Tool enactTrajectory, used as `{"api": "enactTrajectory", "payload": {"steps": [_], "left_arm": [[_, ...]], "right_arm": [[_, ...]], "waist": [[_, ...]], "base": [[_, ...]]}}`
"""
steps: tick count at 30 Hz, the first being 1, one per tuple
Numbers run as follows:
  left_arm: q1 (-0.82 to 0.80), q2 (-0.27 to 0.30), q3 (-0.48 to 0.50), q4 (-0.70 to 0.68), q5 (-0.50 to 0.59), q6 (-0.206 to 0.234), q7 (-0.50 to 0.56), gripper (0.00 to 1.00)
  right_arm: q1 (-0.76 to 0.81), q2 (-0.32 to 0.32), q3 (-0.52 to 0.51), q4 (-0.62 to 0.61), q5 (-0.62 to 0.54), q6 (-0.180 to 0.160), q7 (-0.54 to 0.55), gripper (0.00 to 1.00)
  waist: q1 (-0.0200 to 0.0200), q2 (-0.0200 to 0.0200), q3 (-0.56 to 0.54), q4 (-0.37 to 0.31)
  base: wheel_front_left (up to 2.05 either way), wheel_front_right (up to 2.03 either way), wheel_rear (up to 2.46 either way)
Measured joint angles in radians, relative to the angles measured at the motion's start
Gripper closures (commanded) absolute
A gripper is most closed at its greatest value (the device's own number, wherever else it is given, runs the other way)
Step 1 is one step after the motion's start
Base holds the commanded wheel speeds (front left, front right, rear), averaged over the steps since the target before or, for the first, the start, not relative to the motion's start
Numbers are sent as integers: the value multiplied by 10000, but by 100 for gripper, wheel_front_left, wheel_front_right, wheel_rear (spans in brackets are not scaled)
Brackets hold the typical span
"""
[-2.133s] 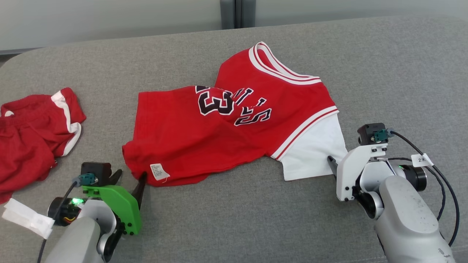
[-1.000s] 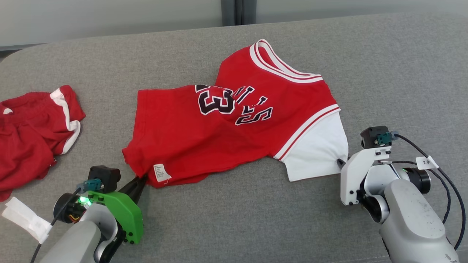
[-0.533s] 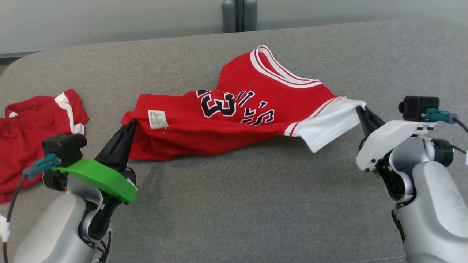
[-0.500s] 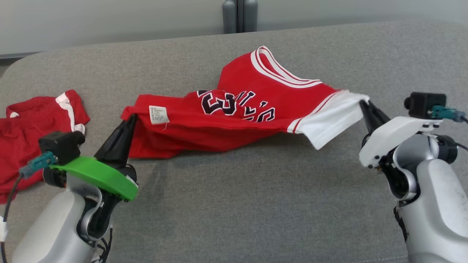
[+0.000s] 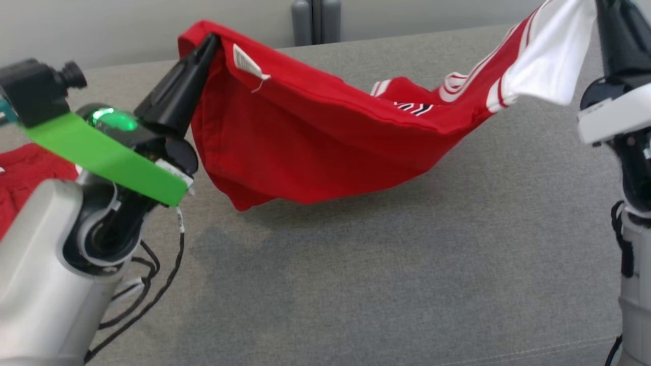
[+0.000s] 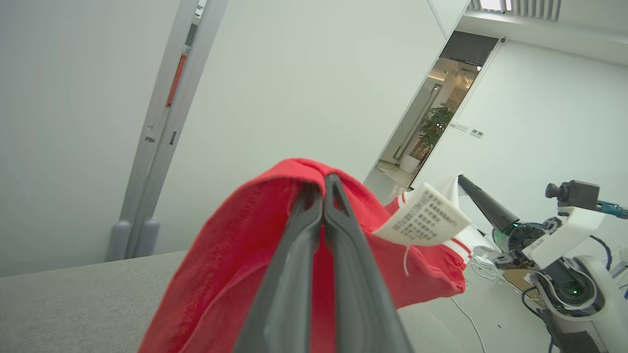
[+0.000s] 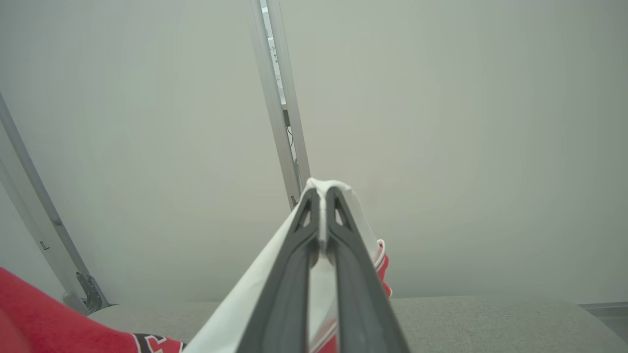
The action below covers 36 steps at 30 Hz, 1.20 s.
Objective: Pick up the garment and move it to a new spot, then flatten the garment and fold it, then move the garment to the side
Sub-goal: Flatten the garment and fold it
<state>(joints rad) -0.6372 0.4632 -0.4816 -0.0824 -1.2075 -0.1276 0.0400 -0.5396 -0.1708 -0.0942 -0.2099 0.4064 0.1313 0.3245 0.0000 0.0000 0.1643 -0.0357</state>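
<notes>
One grey fabric-topped table (image 5: 356, 264) runs right across the head view, and over it two pale arms are up, the left arm (image 5: 46, 284) in the near-left corner and the right arm (image 5: 633, 305) at the right edge. Strung between them is one shirt (image 5: 315, 152), red with white-and-red striped trim and a white sleeve, sagging like a hammock above the middle of the table. Its lowest fold droops down on the left side, and I cannot tell whether that tip brushes the fabric below. A sliver of dark lettering peeks out of the crease near the right end. A second red cloth (image 5: 25, 173), just the one, lies on the table at the far left, half hidden behind the left arm. One green bracket (image 5: 101, 157) rides on the left wrist, with loose black cables (image 5: 147, 284) trailing beneath it. Now the pincers, two of them. The left pincer (image 6: 324, 184) is clamped tight with no gap between its dark fingers, biting the red hem corner, which folds over the tips. The right pincer (image 7: 321, 193) is pressed just as tight on the white sleeve edge, cloth bunched over its tips. One small white label (image 5: 246, 63) dangles from the hem right beside the left pincer.
</notes>
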Motion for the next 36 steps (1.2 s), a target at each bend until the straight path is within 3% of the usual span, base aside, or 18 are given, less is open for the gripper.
{"api": "enactTrajectory", "payload": {"steps": [6, 11, 14, 19, 24, 28, 32, 36], "left_arm": [[-1586, 146, 322, 146, -913, 12, 1043, 100], [-3128, 113, 487, 1012, -943, 255, 1546, 100], [-4201, 15, 523, 1831, -506, 397, 1503, 100], [-6009, -261, 564, 3310, 671, 337, 552, 100], [-7540, -604, 639, 4366, 1701, 128, -1198, 100], [-8354, -871, 736, 4727, 2071, 35, -2489, 100], [-8616, -920, 1089, 4936, 2263, 17, -2924, 100], [-7965, -800, 284, 5053, 2359, 0, -2980, 100]], "right_arm": [[-2177, -318, 357, 493, 303, -2, 393, 100], [-4326, -468, 830, 2435, 316, -4, -58, 100], [-5652, -443, 907, 3822, -125, -6, -951, 100], [-7713, 130, 736, 6019, -671, -6, -2782, 100], [-9318, 522, 399, 7035, -1035, -6, -5377, 100], [-10097, 282, 535, 7112, -1083, -6, -5822, 100], [-10406, 21, 510, 6587, -980, -6, -5871, 100], [-9637, -82, 1528, 7325, -963, -4, -5873, 100]], "waist": [[0, 0, 439, -362], [0, 0, 1113, -715], [1, 0, 1634, -904], [2, 0, 2616, -1209], [3, 0, 3481, -1487], [3, 0, 3938, -1673], [2, 0, 4220, -1707], [1, 0, 4422, -1650]], "base": [[0, 0, 0], [0, 0, 0], [0, 0, 0], [0, 0, 0], [0, 0, 0], [0, 0, 0], [0, 0, 0], [0, 0, 0]]}}
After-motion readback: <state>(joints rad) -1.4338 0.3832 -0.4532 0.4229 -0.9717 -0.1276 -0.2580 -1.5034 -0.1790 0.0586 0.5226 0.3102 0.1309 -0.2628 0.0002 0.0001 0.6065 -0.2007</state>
